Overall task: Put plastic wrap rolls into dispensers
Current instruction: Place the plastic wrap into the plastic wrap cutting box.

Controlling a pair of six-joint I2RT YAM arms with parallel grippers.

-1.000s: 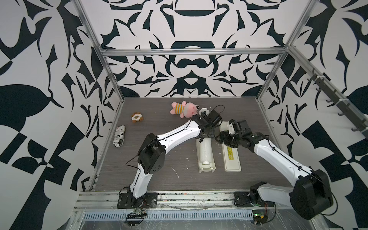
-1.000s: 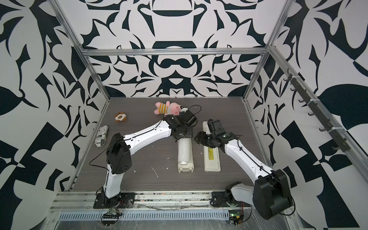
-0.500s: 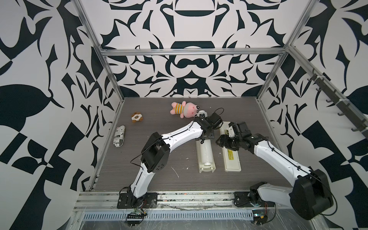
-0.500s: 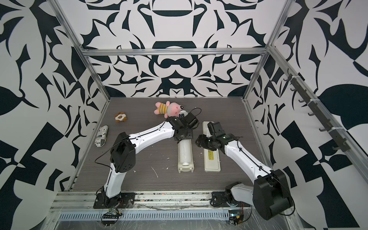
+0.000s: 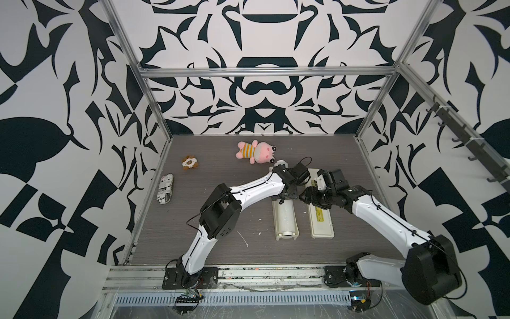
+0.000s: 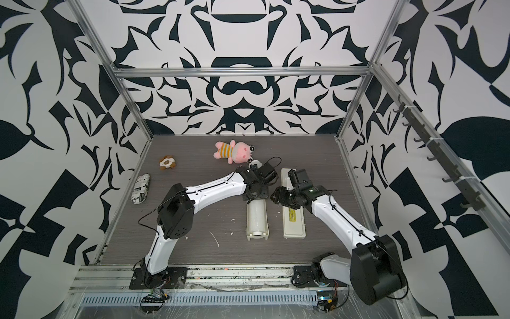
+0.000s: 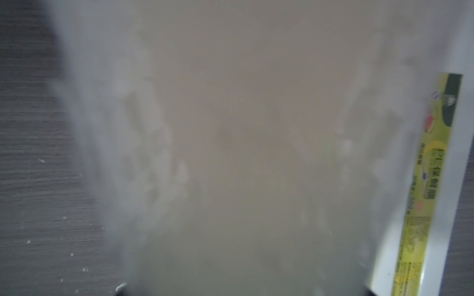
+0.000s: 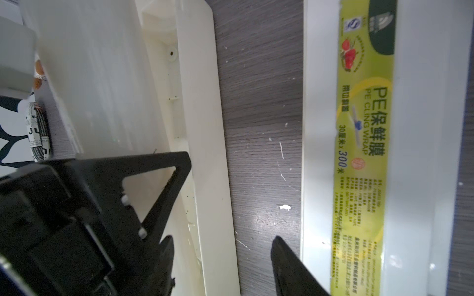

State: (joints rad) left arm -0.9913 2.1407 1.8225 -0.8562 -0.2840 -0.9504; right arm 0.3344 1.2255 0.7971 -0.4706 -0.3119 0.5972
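The dispenser lies open. Its cream trough (image 5: 287, 238) (image 6: 258, 238) (image 8: 205, 128) runs front to back, and the lid (image 5: 321, 221) (image 6: 294, 221) (image 8: 364, 128) (image 7: 423, 192) with the yellow label lies flat to its right. The glossy white plastic wrap roll (image 5: 285, 218) (image 6: 258, 218) (image 8: 97, 77) is being lowered into the trough and fills the blurred left wrist view (image 7: 243, 128). My left gripper (image 5: 287, 193) (image 6: 255, 196) sits over the roll's far part, shut on it, one black finger (image 8: 154, 192) against its side. My right gripper (image 5: 305, 194) (image 6: 276, 196) (image 8: 221, 246) is open astride the trough's right wall.
A pink plush (image 5: 255, 152) lies at the back just beyond the left wrist. A small brown toy (image 5: 189, 163) and a newsprint-patterned bundle (image 5: 165, 189) (image 8: 38, 133) lie at the left near the wall. Patterned walls close in both sides and the back.
My left gripper has moved down, lowering the roll toward the trough, still on the roll. The right gripper has hardly moved.
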